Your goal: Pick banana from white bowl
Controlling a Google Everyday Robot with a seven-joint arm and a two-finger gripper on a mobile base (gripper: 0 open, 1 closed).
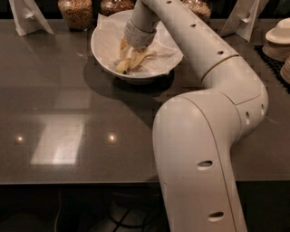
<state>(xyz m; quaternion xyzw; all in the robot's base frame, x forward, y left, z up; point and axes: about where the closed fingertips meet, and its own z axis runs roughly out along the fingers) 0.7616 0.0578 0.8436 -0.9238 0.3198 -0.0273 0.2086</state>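
The white bowl [100, 45], lined with crinkled white paper, stands at the back middle of the dark table. The small yellow banana [123, 66] lies inside it near the front rim. My gripper [131, 53] reaches down into the bowl from the right and sits right over the banana's upper end, hiding part of it. My wrist covers the gripper's top.
Glass jars of snacks [76, 12] stand behind the bowl. White folded stands are at the back left [28, 16] and back right [244, 18]. Small stacked white dishes [278, 38] sit at the right edge. My arm's bulk [204, 136] fills the right foreground.
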